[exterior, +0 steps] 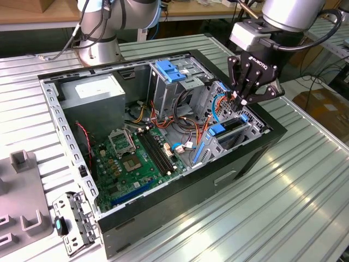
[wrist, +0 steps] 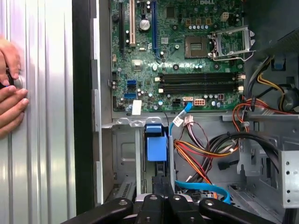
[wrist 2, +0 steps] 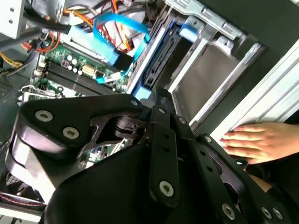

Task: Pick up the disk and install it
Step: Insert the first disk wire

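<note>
The disk (exterior: 229, 126) stands on edge in the drive bay at the end of the open computer case (exterior: 163, 202) on the exterior view's right, blue rails along its sides. In both wrist views it is a dark slab between blue plastic, disk (wrist: 159, 169), disk (wrist 2: 160, 63). My gripper (exterior: 240, 99) hangs just above the bay with a small gap to the disk. Its black fingers are shut together and hold nothing. The gripper (wrist: 162, 185) points down at the disk's upper edge. The same shut gripper (wrist 2: 158, 95) appears in the second wrist view.
Inside the case lie a green motherboard (exterior: 136, 158), a grey power supply (exterior: 92, 90), a grey cage with a blue latch (exterior: 170, 71) and loose cables (wrist: 205, 154). A person's hand (wrist: 10, 93) rests on the ribbed table beside the case. A second arm's base (exterior: 98, 49) stands behind.
</note>
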